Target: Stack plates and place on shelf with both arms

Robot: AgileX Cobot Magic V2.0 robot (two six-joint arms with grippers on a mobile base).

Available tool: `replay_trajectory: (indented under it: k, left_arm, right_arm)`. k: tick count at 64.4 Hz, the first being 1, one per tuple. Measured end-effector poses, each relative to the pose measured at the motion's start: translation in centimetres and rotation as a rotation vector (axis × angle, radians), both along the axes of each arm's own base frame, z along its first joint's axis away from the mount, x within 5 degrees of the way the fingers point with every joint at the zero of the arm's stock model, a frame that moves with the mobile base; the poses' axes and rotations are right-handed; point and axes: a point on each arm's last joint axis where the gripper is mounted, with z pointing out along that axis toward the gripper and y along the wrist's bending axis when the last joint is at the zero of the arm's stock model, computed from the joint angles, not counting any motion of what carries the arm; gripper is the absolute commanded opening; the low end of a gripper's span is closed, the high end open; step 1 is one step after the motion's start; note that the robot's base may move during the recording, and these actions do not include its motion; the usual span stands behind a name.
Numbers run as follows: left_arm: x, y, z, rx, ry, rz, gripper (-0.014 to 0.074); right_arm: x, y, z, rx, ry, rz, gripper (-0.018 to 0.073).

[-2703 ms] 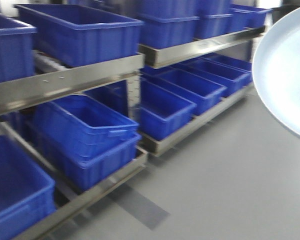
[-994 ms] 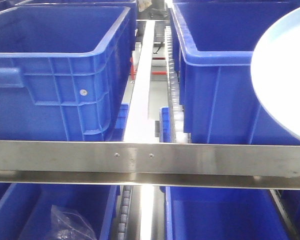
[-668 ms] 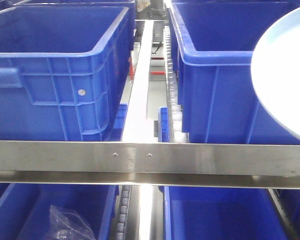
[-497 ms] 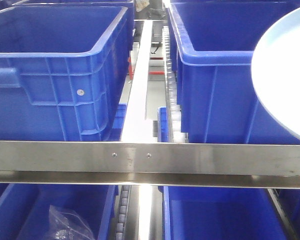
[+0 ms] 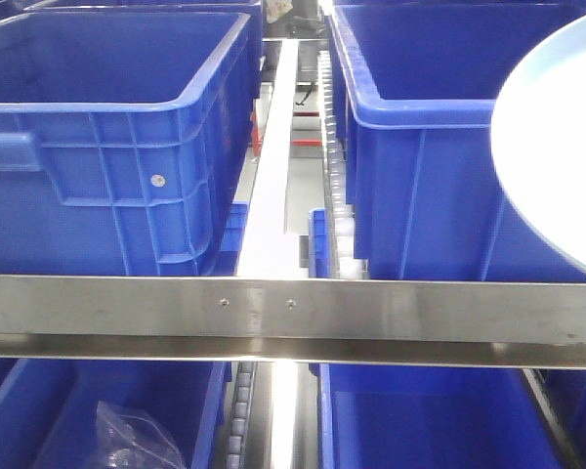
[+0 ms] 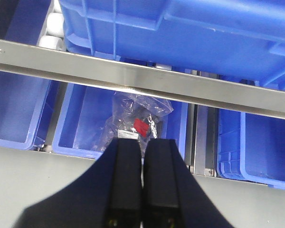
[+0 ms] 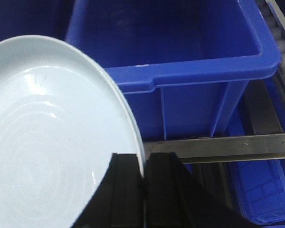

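Black and matte, the right pincer (image 7: 143,190) is clamped on the rim of a plate (image 7: 52,142), its two fingers pressed to either face of the thin edge. Only one plate shows for certain; whether a second lies under it I cannot tell. The plate hangs tilted in the air, in front of the upper steel rail (image 5: 293,313) of the shelf and partly across the face of a blue bin (image 7: 180,57) on the right; in the front view its pale disc (image 5: 557,147) fills the right edge of the picture.

Glossy and hard, the plate looks like glazed ware: stiff, probably fairly heavy for so narrow a grip, slippery, and likely to chip or shatter if it strikes the rail or drops. Held at one point on the rim, it may swing or slide out, so a second hold on the opposite rim would steady it.

The left pincer (image 6: 142,185) has its fingers together with nothing between them, hovering before the lower shelf level, where a clear plastic bag (image 6: 137,121) with a red spot lies in a bin (image 6: 85,118).
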Motion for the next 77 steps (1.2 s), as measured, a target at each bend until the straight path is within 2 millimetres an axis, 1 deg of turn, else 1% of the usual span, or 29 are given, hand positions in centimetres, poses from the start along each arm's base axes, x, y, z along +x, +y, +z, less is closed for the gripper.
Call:
replay_trajectory:
  k: [25,31,36,43,49,50,55,60,61,62,65,66,67,68,69,71,72,76,77]
  left_arm:
    - [0.0,0.0,0.0,0.000,0.000,0.000,0.0085]
    - [0.0,0.0,0.0,0.000,0.000,0.000,0.0085]
    - [0.0,0.0,0.0,0.000,0.000,0.000,0.0085]
    - [0.0,0.0,0.0,0.000,0.000,0.000,0.0085]
    - [0.0,0.0,0.0,0.000,0.000,0.000,0.0085]
    - [0.0,0.0,0.0,0.000,0.000,0.000,0.0085]
    - [0.0,0.0,0.0,0.000,0.000,0.000,0.0085]
    - [0.0,0.0,0.0,0.000,0.000,0.000,0.0085]
    - [0.0,0.0,0.0,0.000,0.000,0.000,0.0085]
    - [0.0,0.0,0.0,0.000,0.000,0.000,0.0085]
    - [0.0,0.0,0.0,0.000,0.000,0.000,0.0085]
    - [0.0,0.0,0.0,0.000,0.000,0.000,0.0085]
    - [0.0,0.0,0.0,0.000,0.000,0.000,0.0085]
    - [0.0,0.0,0.0,0.000,0.000,0.000,0.0085]
    - [0.0,0.0,0.0,0.000,0.000,0.000,0.0085]
    - [0.0,0.0,0.0,0.000,0.000,0.000,0.0085]
    - [0.0,0.0,0.0,0.000,0.000,0.000,0.0085]
    - [0.0,0.0,0.0,0.000,0.000,0.000,0.0085]
    - [0.0,0.0,0.0,0.000,0.000,0.000,0.0085]
  right_arm:
    - [0.2,0.0,0.6,-0.001,-0.066,0.001,0.0028]
    - [0.9,0.0,1.0,-0.002,-0.116,0.002,0.0028]
    - [2.0,0.0,1.3,-0.003,-0.131,0.003,0.0028]
    - [4.2,0.0,2.5,-0.003,-0.145,0.004,0.0028]
    - [7.2,-0.1,4.3,-0.003,-0.168,0.005,0.0028]
    - [7.6,-0.1,4.8,-0.003,-0.180,0.005,0.0028]
    - [10.5,-0.2,5.9,-0.003,-0.183,0.006,0.0028]
    - [13.7,-0.2,7.1,-0.003,-0.193,0.007,0.0038]
    - [14.3,-0.2,7.6,-0.004,-0.206,0.007,0.0046]
    - [15.1,-0.2,7.5,-0.003,-0.194,0.007,0.0057]
    - [16.6,-0.3,8.0,-0.004,-0.198,0.007,0.0130]
    - [17.1,-0.3,8.1,-0.004,-0.200,0.007,0.0177]
    - [17.6,-0.3,8.2,-0.004,-0.201,0.007,0.0195]
    - [18.1,-0.3,8.7,-0.004,-0.211,0.007,0.0233]
    - [18.8,-0.3,8.5,-0.004,-0.202,0.007,0.0296]
    - [19.6,-0.3,8.7,-0.005,-0.206,0.007,0.0382]
    - [20.0,-0.3,8.8,-0.005,-0.209,0.007,0.0443]
    - [21.3,-0.4,9.1,-0.006,-0.216,0.007,0.0571]
    - [21.5,-0.4,9.3,-0.006,-0.222,0.008,0.0587]
